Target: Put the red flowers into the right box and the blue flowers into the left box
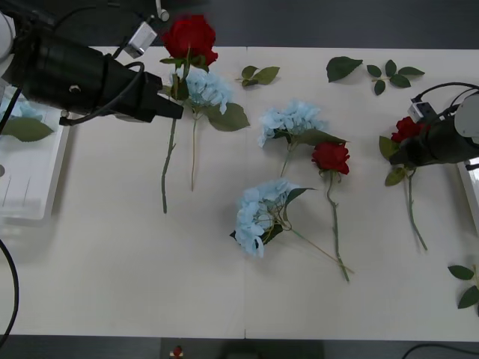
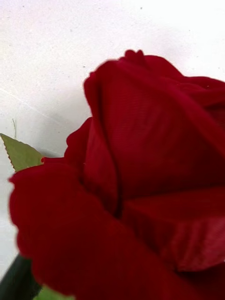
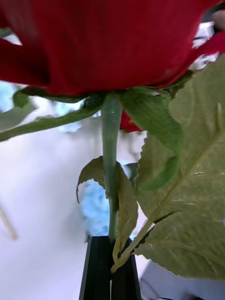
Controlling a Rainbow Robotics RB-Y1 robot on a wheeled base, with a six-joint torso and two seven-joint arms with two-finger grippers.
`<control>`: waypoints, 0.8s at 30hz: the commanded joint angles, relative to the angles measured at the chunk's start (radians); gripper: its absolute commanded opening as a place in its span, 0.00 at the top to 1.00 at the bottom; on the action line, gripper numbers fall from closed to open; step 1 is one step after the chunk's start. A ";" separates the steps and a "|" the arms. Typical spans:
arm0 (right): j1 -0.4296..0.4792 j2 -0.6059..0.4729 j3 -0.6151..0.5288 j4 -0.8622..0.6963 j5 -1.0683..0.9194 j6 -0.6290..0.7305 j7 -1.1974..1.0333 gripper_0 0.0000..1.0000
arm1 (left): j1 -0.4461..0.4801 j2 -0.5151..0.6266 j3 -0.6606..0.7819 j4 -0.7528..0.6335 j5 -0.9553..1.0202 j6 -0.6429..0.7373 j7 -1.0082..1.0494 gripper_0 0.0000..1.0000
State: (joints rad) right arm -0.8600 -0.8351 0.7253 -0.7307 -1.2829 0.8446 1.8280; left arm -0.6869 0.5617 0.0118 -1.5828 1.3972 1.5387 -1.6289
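My left gripper [image 1: 174, 110] is at the back left of the table; in the left wrist view its black fingers [image 3: 101, 269] are shut on the green stem of a red flower [image 3: 103, 42]. That bloom [image 1: 191, 37] stands beside a blue flower [image 1: 208, 88]. My right gripper [image 1: 404, 158] is closing on another red flower [image 1: 408, 129] [image 2: 131, 178] under its bloom, the stem trailing to the table. A third red flower [image 1: 331, 157] and two blue flowers [image 1: 292, 120] [image 1: 258, 213] lie mid-table. The left box [image 1: 34, 198] holds a blue flower [image 1: 22, 112]. The right box [image 1: 471, 187] shows its edge.
Loose green leaf sprigs lie at the back [image 1: 258, 75] [image 1: 343, 67] [image 1: 393, 76] and at the front right [image 1: 465, 288]. The white table [image 1: 112, 262] is bare along its front left.
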 commanded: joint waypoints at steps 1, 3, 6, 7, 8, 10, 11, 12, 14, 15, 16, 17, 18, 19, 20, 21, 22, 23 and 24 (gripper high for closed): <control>-0.014 0.017 0.000 -0.003 0.013 -0.010 0.051 0.51 | 0.000 0.024 0.025 -0.003 0.160 -0.028 -0.037 1.00; -0.014 0.019 0.000 -0.003 0.016 -0.010 0.056 0.59 | 0.000 0.024 0.023 0.001 0.221 -0.054 -0.063 1.00; -0.014 0.021 0.000 -0.003 0.016 -0.015 0.060 0.64 | -0.002 0.023 0.022 0.014 0.304 -0.094 -0.114 1.00; -0.014 0.022 0.000 -0.001 0.017 -0.015 0.062 0.69 | -0.002 0.021 0.020 0.018 0.329 -0.108 -0.131 1.00; -0.013 0.021 0.000 -0.001 0.016 -0.015 0.065 0.75 | -0.002 0.020 0.020 0.021 0.350 -0.117 -0.144 1.00; -0.014 0.021 0.000 -0.001 0.017 -0.015 0.066 0.90 | -0.003 0.018 0.022 0.029 0.388 -0.132 -0.170 1.00; -0.014 0.021 0.000 -0.001 0.017 -0.015 0.068 0.96 | -0.006 0.015 0.022 0.035 0.402 -0.138 -0.186 1.00; -0.014 0.021 0.000 -0.001 0.017 -0.015 0.070 0.98 | -0.008 0.012 0.022 0.037 0.410 -0.138 -0.195 1.00; -0.014 0.021 0.000 -0.001 0.017 -0.015 0.073 0.99 | -0.011 0.006 0.022 0.046 0.424 -0.140 -0.233 1.00; -0.014 0.021 0.000 -0.001 0.016 -0.015 0.073 0.99 | -0.011 0.006 0.022 0.046 0.425 -0.140 -0.241 1.00; -0.014 0.016 0.000 -0.003 0.014 -0.015 0.076 1.00 | -0.011 0.001 0.022 0.047 0.428 -0.144 -0.261 1.00; -0.014 0.013 -0.001 -0.003 0.011 -0.015 0.079 1.00 | -0.011 0.001 0.020 0.047 0.428 -0.144 -0.267 1.00; -0.019 0.007 0.000 -0.003 0.004 -0.015 0.080 1.00 | -0.011 0.000 0.020 0.047 0.430 -0.144 -0.267 1.00; -0.028 -0.009 -0.001 -0.007 -0.001 -0.004 0.085 1.00 | -0.011 -0.003 0.016 0.047 0.436 -0.146 -0.269 1.00; -0.033 -0.016 0.000 -0.013 -0.003 0.002 0.086 1.00 | -0.011 -0.005 0.014 0.047 0.437 -0.147 -0.269 1.00; -0.042 -0.035 0.000 -0.026 -0.009 0.021 0.086 1.00 | -0.011 -0.005 0.010 0.047 0.439 -0.149 -0.272 1.00; -0.053 -0.052 0.000 -0.038 -0.012 0.039 0.088 1.00 | -0.011 -0.006 0.007 0.047 0.442 -0.154 -0.275 1.00; -0.062 -0.068 0.000 -0.052 -0.015 0.062 0.088 1.00 | -0.011 -0.008 0.004 0.047 0.445 -0.157 -0.276 1.00; -0.074 -0.094 0.000 -0.070 -0.019 0.088 0.088 1.00 | -0.011 -0.008 -0.003 0.047 0.445 -0.161 -0.278 1.00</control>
State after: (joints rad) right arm -0.8749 -0.8450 0.7252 -0.7480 -1.2928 0.8999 1.8849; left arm -0.6869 0.5611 0.0220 -1.5258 1.8308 1.3924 -1.8984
